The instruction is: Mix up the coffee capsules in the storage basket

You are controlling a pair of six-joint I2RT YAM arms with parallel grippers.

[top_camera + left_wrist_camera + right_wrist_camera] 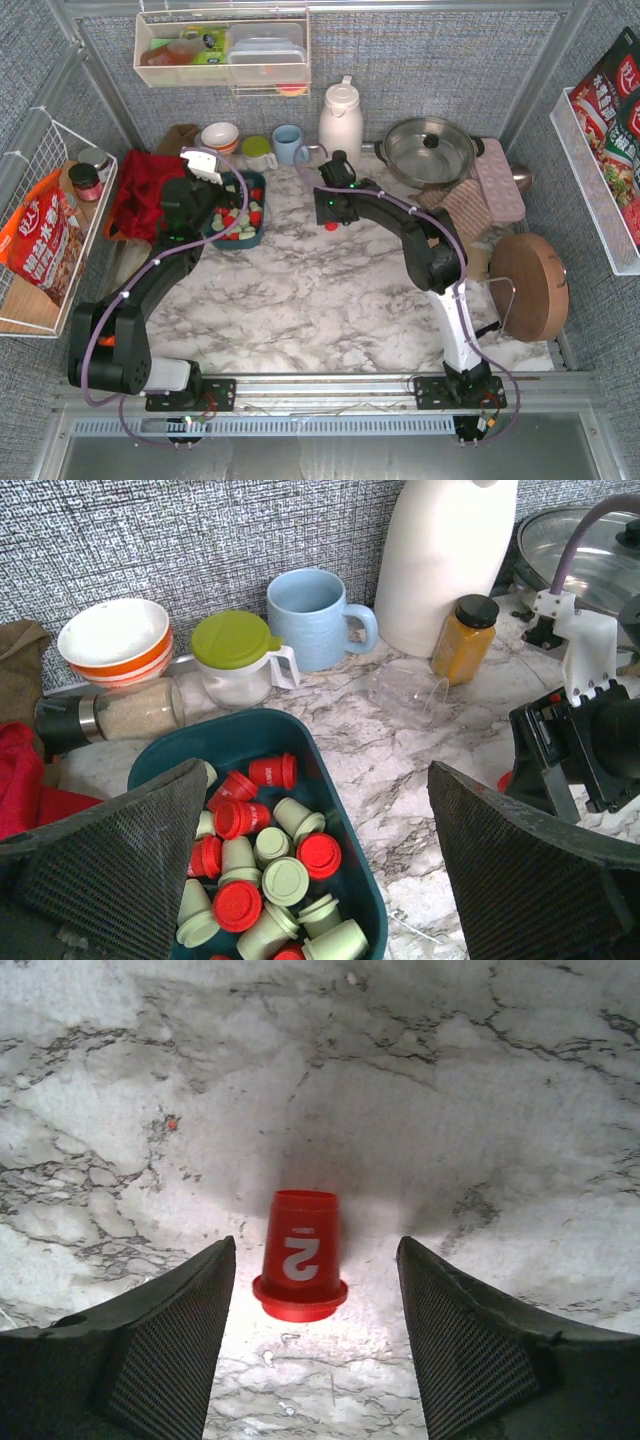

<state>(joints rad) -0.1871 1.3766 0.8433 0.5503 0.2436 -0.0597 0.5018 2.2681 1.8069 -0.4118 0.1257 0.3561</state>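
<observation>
The dark teal storage basket (345, 825) holds several red and pale green coffee capsules (285, 880) lying jumbled together. My left gripper (318, 772) hangs open above the basket's back left part; it holds nothing. From above, the basket (259, 183) sits at the back left, partly under that gripper (222, 208). One red capsule (300, 1260) marked "2" stands rim-down on the marble. My right gripper (315, 1245) is open around it, with a gap on each side. From above, this gripper (332, 215) is right of the basket.
Behind the basket stand a striped bowl (115, 640), a green-lidded cup (237, 658), a blue mug (315, 618), a white jug (450, 560) and an amber bottle (465, 638). A lidded pot (430, 150), pink tray (500, 180) and wooden board (528, 285) fill the right. A red cloth (140, 190) lies to the left.
</observation>
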